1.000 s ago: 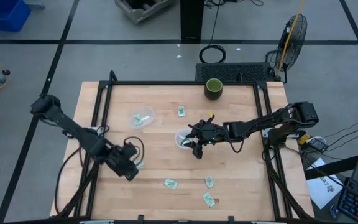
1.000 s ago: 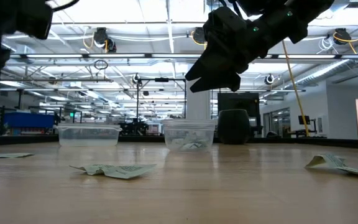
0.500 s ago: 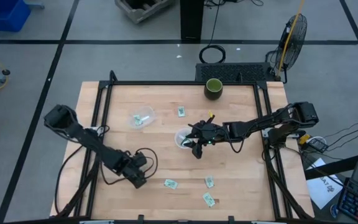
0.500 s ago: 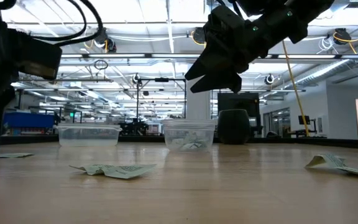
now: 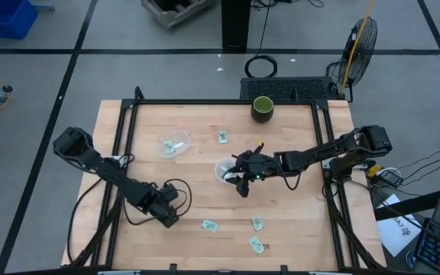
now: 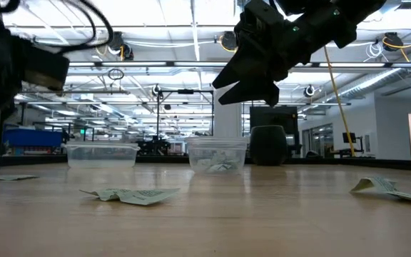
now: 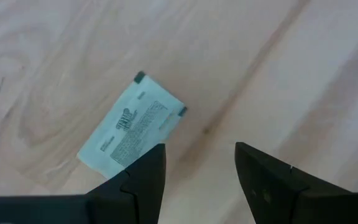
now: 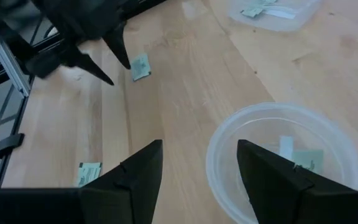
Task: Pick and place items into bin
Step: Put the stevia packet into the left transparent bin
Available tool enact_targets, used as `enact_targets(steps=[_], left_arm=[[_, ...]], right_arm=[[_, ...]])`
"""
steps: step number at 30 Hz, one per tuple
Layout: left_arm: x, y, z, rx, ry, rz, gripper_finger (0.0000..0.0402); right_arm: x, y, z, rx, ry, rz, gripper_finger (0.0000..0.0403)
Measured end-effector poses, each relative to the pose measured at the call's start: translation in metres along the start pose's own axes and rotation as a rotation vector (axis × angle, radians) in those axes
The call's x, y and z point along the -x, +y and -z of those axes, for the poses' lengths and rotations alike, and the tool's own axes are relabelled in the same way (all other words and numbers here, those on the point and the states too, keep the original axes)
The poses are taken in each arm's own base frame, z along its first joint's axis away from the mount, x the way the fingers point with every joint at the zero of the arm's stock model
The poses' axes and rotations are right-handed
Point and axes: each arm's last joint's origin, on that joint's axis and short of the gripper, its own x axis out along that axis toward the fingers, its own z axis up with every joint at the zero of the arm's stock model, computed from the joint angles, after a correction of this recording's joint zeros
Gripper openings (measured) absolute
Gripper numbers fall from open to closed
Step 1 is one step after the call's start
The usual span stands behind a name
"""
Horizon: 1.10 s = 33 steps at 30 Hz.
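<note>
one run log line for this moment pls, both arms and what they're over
left gripper: open, low over packet on table | right gripper: open, empty, above clear cup holding packets | phase: left pick not yet made

Small flat light-green packets [image 5: 209, 225] with dark print lie scattered on the table; one packet [image 7: 131, 133] lies flat just ahead of the left tool [image 7: 199, 175].

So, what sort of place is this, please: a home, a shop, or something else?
Most likely a robotics lab in a large industrial hall. A wooden table in a black metal frame stands on a grey concrete floor marked with dark lines. The low view shows exposed ceiling pipes and a wide open hall behind.
</note>
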Motion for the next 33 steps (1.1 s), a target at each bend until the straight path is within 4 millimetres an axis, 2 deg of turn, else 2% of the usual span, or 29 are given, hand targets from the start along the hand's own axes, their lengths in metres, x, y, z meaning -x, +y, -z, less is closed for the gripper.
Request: enact_targets(steps=[5,8,19,24,29,33], left_arm=[[0.021,0.004,-0.003,0.021,-0.074,0.050,0.0198],[0.023,0.010,-0.003,0.027,-0.095,-0.009,0.0198],[-0.001,0.030,-0.006,0.025,-0.023,-0.016,0.0198],[-0.014,0.038,-0.008,0.016,-0.002,0.051,0.0198],[-0.015,0.039,-0.010,0.027,0.000,0.055,0.0196],[-0.015,0.037,-0.013,0.003,-0.010,0.078,0.0169]], right_arm=[[0.000,0.001,0.001,0.007,0.003,-0.002,0.0198],[0.000,0.001,0.001,0.012,0.002,-0.001,0.0198],[0.000,0.000,0.000,0.009,-0.004,0.001,0.0190],[0.000,0.000,0.000,0.009,-0.005,0.001,0.0182],[0.000,0.000,0.000,0.006,-0.005,0.001,0.0176],[0.000,0.000,0.000,0.006,-0.005,0.001,0.0173]])
